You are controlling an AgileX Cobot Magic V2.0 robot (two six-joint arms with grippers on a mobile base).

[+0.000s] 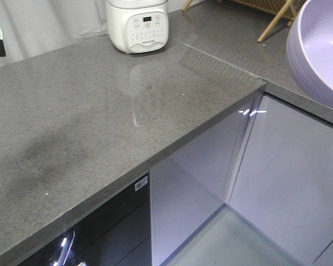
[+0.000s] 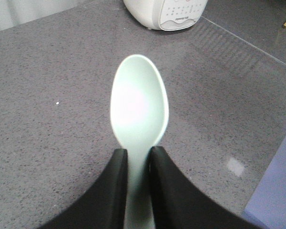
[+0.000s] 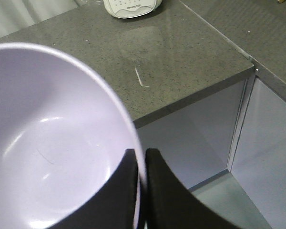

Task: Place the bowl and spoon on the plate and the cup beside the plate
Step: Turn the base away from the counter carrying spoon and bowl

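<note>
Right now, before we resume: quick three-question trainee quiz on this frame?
1. True or false: the left end effector is shut on the spoon by its handle.
2. The right end effector grips the bowl by its: A) rim B) base C) nothing, it's open.
3. Which appliance stands at the back of the countertop?
Key: 1 true; 2 A; 3 the white cooker.

Mint spoon (image 2: 139, 105), lavender bowl (image 3: 52, 143) — both gripped, aloft.
</note>
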